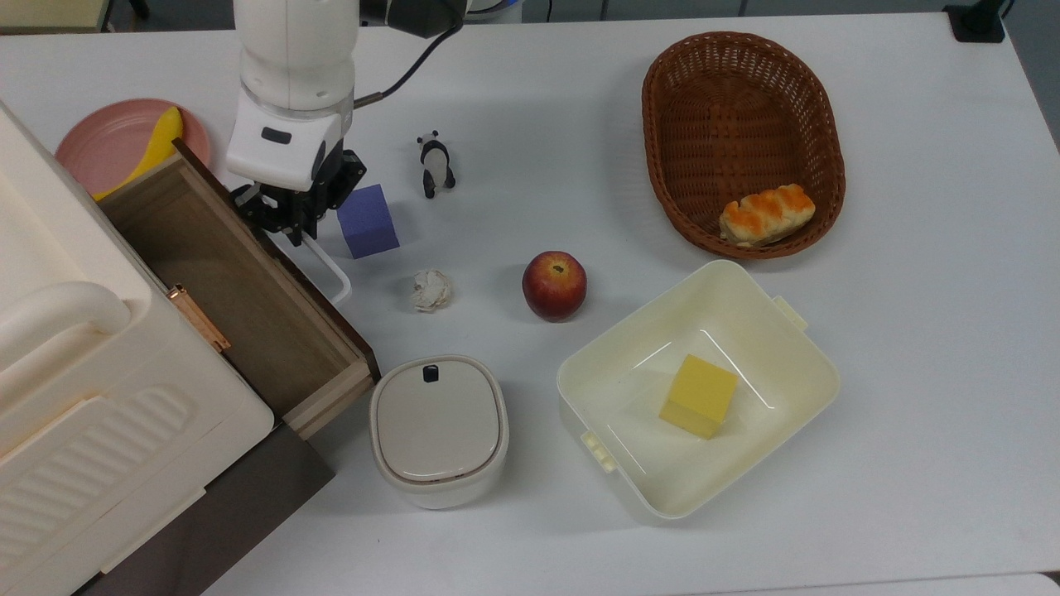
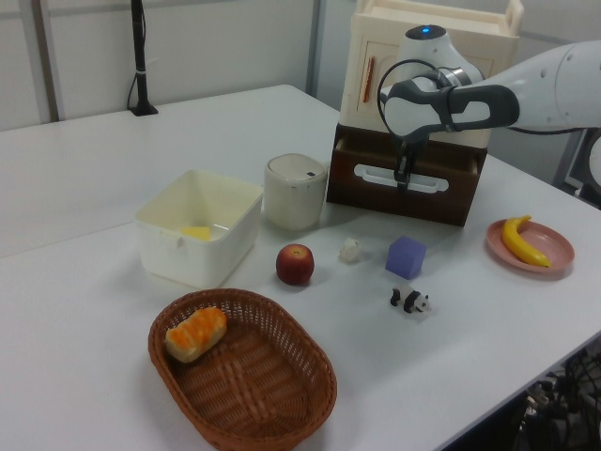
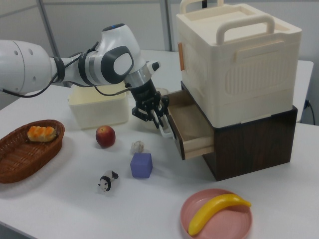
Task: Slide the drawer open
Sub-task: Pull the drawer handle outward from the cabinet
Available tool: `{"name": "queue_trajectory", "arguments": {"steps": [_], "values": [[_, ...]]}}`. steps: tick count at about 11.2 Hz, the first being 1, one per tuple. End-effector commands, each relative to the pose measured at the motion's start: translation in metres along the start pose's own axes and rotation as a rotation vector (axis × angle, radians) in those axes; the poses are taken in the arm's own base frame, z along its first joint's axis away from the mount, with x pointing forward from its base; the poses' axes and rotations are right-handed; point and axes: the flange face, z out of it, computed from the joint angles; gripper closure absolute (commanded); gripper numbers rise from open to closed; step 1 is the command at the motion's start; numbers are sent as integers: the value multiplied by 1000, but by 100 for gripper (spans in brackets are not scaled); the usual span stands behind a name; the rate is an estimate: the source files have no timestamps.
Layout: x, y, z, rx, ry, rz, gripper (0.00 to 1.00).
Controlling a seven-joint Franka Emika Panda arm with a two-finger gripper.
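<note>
The claw point(image 1: 291, 222) is clamped on the white loop handle point(image 1: 325, 266) of the drawer point(image 1: 240, 285); the drawer stands pulled out from the dark base under the cream cabinet point(image 1: 91, 389) at the table's point(image 1: 911, 331) left edge in the top view; a purple cube point(image 1: 367, 221) sits just beside the claw.
</note>
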Motion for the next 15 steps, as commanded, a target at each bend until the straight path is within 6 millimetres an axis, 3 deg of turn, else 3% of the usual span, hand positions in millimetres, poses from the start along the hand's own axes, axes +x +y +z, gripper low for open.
{"name": "queue_trajectory", "arguments": {"steps": [1,8,10,12,13,14,15], "values": [[7,-31,-22,18,7,-4,100],[9,-33,-15,28,-5,-10,100],[10,-34,-10,33,-11,-11,95],[17,-39,-7,37,-12,-20,70],[17,-38,-8,36,-11,-19,62],[16,-38,-9,37,-13,-19,43],[17,-38,-8,38,-14,-13,33]]}}
